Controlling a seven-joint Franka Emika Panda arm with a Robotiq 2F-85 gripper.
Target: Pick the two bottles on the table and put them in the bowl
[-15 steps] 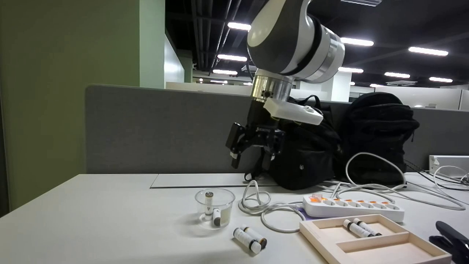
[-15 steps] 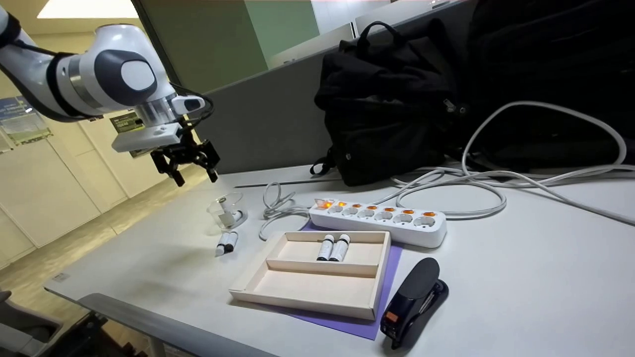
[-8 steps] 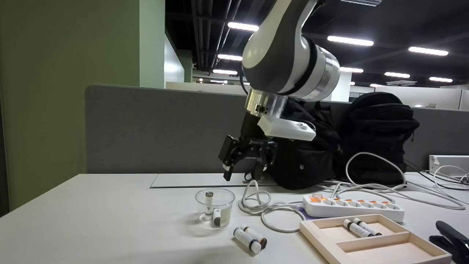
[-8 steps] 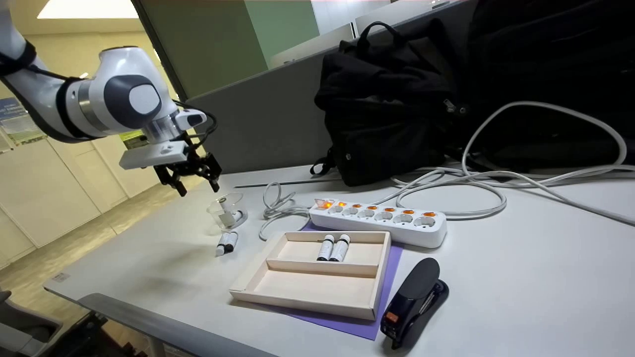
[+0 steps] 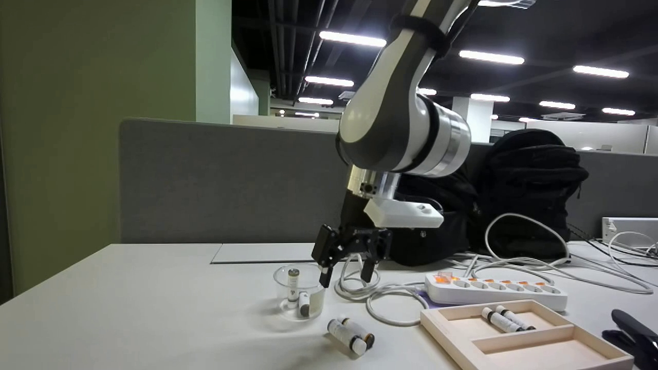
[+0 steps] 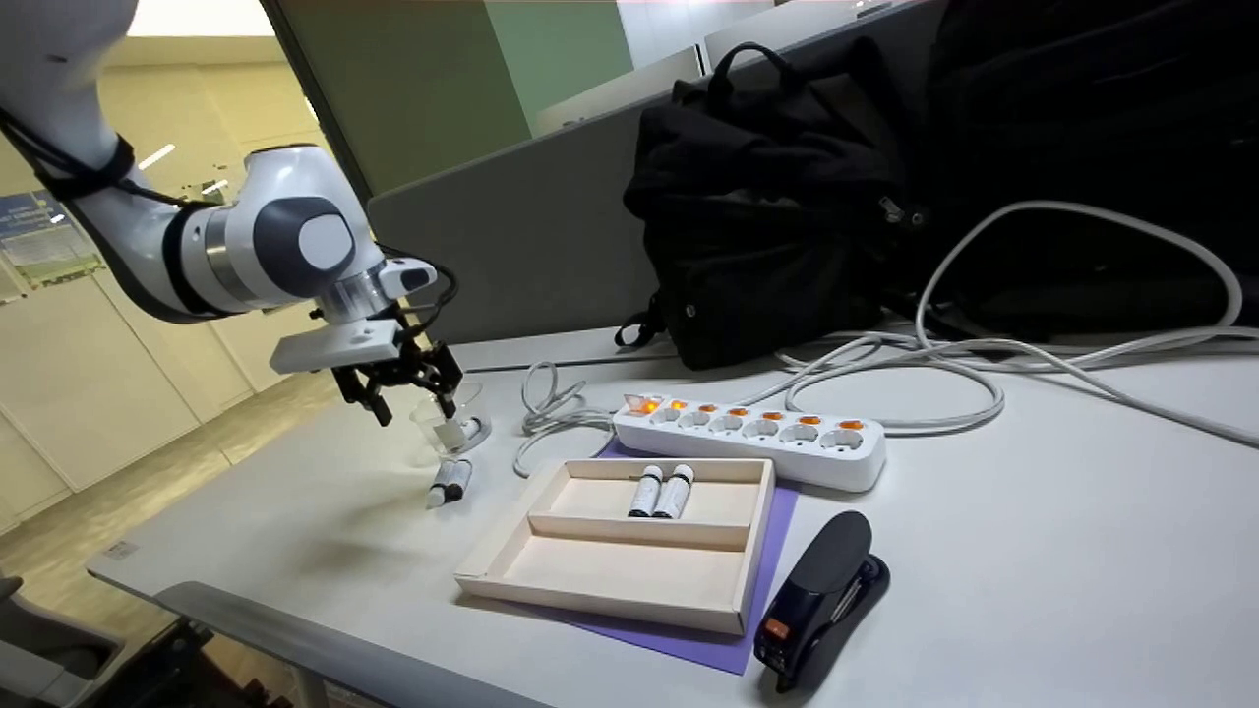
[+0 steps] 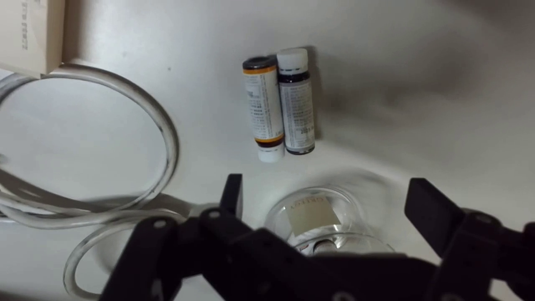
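Note:
Two small white-labelled bottles lie side by side on the table: one (image 5: 343, 334) has a white cap toward the camera, the other (image 5: 361, 331) has an amber-banded label. In the wrist view the amber-banded bottle (image 7: 264, 106) and its neighbour (image 7: 297, 110) lie ahead of the fingers. The clear bowl (image 5: 317, 304) stands just behind them with two bottles inside, one (image 5: 293, 285) upright, one (image 5: 304, 304) tilted. My gripper (image 5: 345, 276) is open and empty above the table near the bowl. In the wrist view the bowl (image 7: 313, 214) shows between the fingers, partly hidden by the gripper body.
A wooden tray (image 5: 545, 349) holds two more bottles (image 6: 661, 494). A white power strip (image 6: 748, 442), looped cables (image 5: 393, 322) and a black stapler (image 6: 821, 595) lie around it. Black backpacks (image 6: 767, 216) stand against the grey partition (image 5: 221, 180).
The arm has come down, bringing the open gripper closer to the table and the bowl. The bottles, bowl and tray have not moved.

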